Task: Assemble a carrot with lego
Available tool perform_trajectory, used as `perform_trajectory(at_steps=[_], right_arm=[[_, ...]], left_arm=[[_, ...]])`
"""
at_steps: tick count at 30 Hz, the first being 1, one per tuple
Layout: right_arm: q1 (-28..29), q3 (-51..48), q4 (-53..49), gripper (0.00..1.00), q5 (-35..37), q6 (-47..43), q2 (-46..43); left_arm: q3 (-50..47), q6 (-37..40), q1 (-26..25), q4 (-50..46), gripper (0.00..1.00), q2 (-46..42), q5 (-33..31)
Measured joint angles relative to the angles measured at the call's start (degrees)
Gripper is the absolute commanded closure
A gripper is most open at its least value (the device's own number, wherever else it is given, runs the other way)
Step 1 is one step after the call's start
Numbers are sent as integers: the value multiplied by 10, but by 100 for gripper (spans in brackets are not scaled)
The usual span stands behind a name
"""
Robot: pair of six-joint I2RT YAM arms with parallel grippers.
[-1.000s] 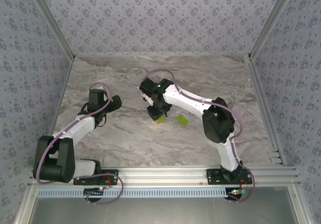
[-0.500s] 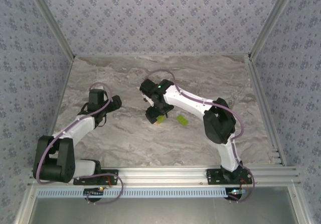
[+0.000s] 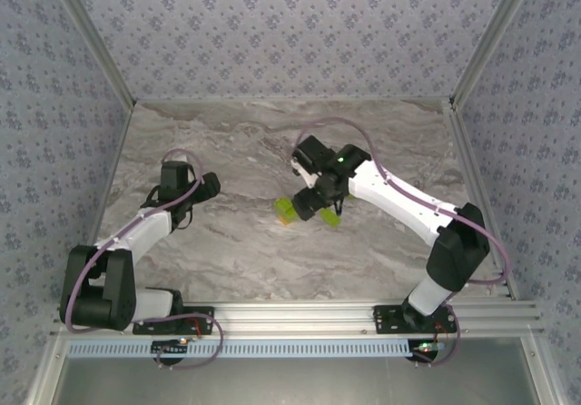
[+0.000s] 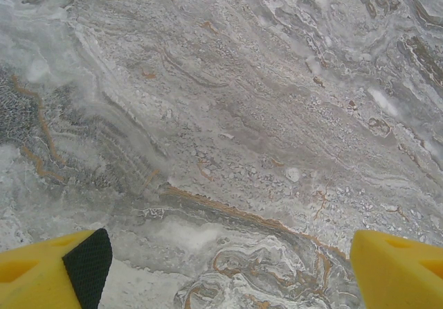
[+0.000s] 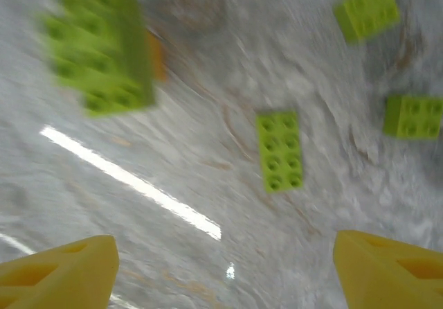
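Grey veined marble table (image 3: 363, 273), closed in by walls (image 3: 290, 33) of flowered blue-grey paper.
The carrot (image 3: 286, 211) lies mid-table just beside the right gripper (image 3: 318, 207), whose fingers are spread wide and hold nothing; the left gripper (image 4: 228, 274) is equally wide and empty.

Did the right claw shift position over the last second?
Yes. In the top view the right claw has swung rightward, off the carrot it was over, toward the loose green brick; the carrot stayed put.
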Motion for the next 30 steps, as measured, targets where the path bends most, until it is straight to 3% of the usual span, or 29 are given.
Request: perform_trajectory(at_steps=[6, 22, 27, 30], right_arm=[[-38, -90, 53, 19, -3, -18, 26], [-72, -91, 157, 29, -26, -68, 147], [-73, -81, 158, 50, -24, -81, 155], [-78, -79, 157, 54, -21, -85, 157]], left_arm=[[0, 0, 0, 0, 9, 0, 2], [0, 0, 0, 0, 9, 0, 2], [0, 0, 0, 0, 9, 0, 2], [0, 0, 0, 0, 9, 0, 2]])
